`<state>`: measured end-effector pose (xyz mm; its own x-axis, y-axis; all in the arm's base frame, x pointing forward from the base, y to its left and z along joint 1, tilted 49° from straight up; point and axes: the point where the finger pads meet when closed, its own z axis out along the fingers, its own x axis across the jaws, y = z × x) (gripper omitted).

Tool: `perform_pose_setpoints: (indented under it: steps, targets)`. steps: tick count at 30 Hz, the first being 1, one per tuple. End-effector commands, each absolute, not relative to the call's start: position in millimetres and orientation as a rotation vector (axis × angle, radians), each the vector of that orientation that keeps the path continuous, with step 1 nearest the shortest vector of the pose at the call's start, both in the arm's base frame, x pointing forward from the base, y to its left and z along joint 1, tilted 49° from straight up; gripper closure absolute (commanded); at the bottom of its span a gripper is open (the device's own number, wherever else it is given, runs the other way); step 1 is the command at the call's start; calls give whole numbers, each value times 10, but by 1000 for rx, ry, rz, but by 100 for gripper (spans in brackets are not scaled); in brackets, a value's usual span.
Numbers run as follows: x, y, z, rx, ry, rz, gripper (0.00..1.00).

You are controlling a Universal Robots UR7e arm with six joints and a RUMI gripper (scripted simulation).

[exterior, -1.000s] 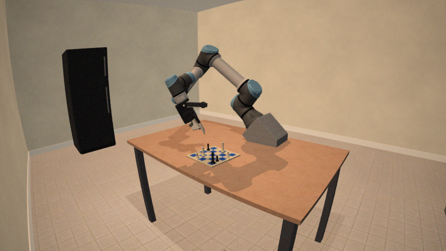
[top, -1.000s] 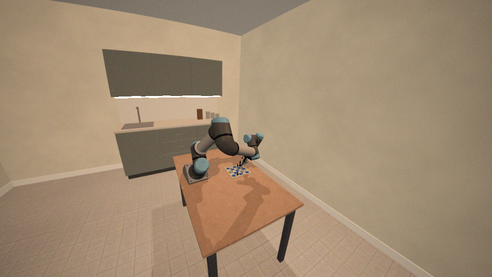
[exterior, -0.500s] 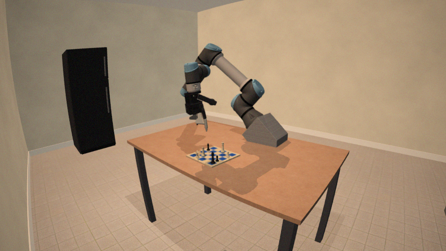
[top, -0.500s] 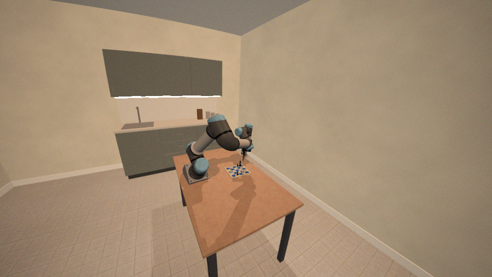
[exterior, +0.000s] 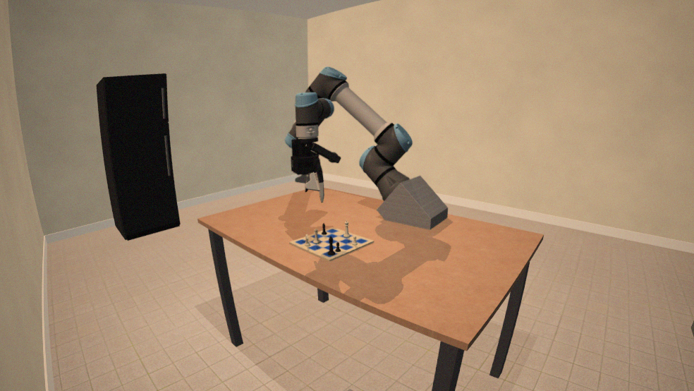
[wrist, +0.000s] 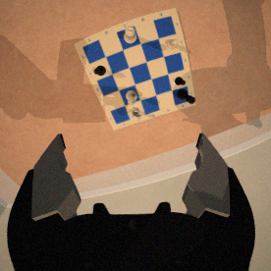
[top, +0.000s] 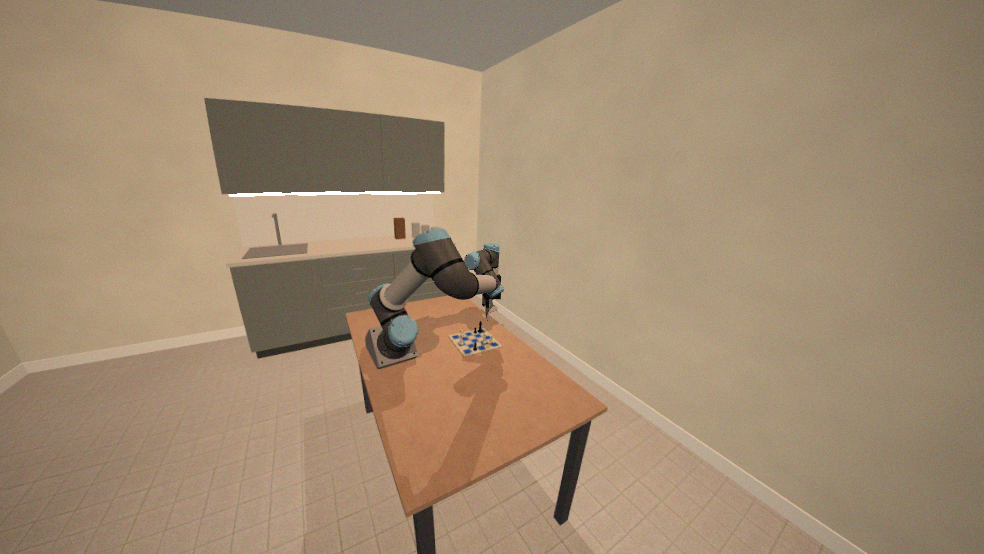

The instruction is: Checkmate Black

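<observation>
A small blue and cream chessboard (wrist: 135,68) lies on the wooden table; it also shows in the exterior view (exterior: 331,243) and the top view (top: 475,340). On it stand white pieces: a tall one (wrist: 130,34) at the far edge, one (wrist: 131,95) near the middle and one (wrist: 135,112) at the near edge, with a fourth (wrist: 171,43) at the far right. Black pieces stand at the left (wrist: 100,70) and the right (wrist: 180,81), (wrist: 186,95). My gripper (wrist: 131,135) (exterior: 314,188) is open and empty, high above the table beside the board.
The arm's grey base (exterior: 412,204) sits on the table behind the board. The table edge (wrist: 162,159) runs under the gripper. A black fridge (exterior: 138,152) stands by the far wall, and a kitchen counter (top: 309,289) with a sink lies behind the table.
</observation>
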<state>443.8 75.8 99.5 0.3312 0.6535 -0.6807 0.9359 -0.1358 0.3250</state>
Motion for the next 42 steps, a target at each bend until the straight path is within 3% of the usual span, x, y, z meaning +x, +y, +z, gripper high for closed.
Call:
perform_pose_setpoints:
  steps: [1, 42]
  targets:
    - [4441, 763, 998, 1870, 1401, -492, 0]
    - [4444, 769, 926, 2042, 1075, -330, 0]
